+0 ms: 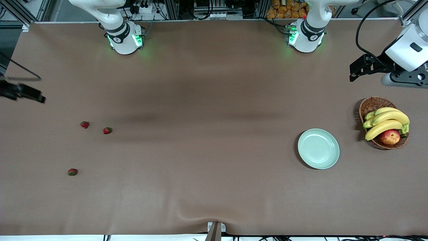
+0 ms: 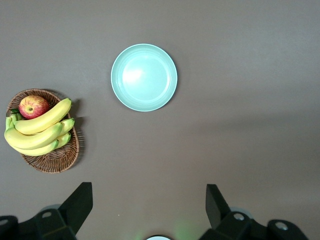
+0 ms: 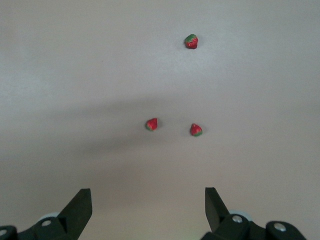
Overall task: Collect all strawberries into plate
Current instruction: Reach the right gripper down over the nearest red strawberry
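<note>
Strawberries lie bare on the brown table toward the right arm's end, all three well apart from the plate. Two sit close together, berry one and berry two just beside it; berry three lies alone, nearer the front camera than the pair. The right wrist view shows the same trio: the pair side by side and the lone one apart from them.

The right gripper hangs in the air over the table edge at its own arm's end, holding nothing. Its fingers are spread wide, with bare table showing between them.

Toward the left arm's end sits the plate, pale green, flat on the table, nothing on it. Beside it, closer to that end of the table, stands a basket with bananas and an apple inside.

The left gripper hovers above the table near the basket, nearer the front camera than it appears to be. Its fingers are also spread wide and carry nothing; its wrist view looks down on the plate and basket.
</note>
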